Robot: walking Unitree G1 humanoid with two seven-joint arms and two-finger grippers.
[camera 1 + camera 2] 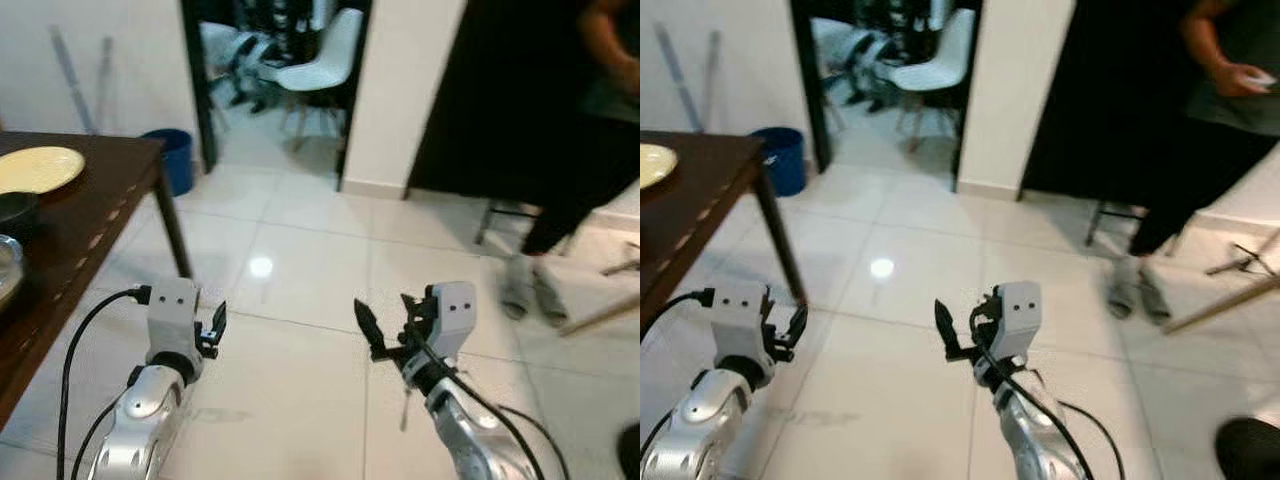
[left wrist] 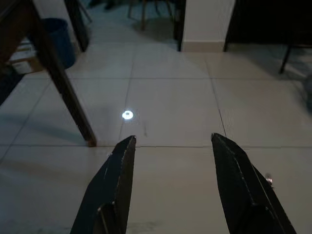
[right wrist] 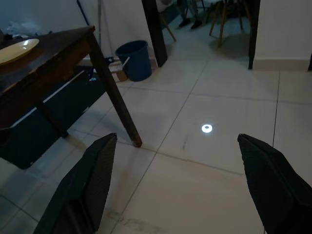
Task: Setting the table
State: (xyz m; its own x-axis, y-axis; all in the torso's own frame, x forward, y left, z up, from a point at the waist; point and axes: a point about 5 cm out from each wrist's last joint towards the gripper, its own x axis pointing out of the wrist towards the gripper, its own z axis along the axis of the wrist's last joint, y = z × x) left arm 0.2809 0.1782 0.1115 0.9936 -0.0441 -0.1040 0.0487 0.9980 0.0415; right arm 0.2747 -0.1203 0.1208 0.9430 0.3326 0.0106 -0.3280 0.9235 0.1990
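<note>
Off to my left, the dark brown wooden table point(image 1: 95, 215) carries a pale yellow round plate point(image 1: 38, 168), plus a dark bowl point(image 1: 17, 212) and a metal dish edge point(image 1: 6, 265) right at the frame edge. Both arms are out over the white tiled floor point(image 1: 300, 290), well apart from the table. Left gripper point(image 2: 170, 165) has its fingers spread wide, nothing in them. Right gripper point(image 3: 180, 170) is spread wide too, also empty. I judge no table-setting step is in hand; I need to turn toward the table first. Risks: the table leg point(image 3: 117, 102) and corner are near my left arm, so a turn could clip them. A person in dark clothes point(image 1: 1200, 130) stands near my right, so swinging wide could hit their feet. The blue plastic bin point(image 1: 175, 155) sits beyond the table corner, another obstacle.
</note>
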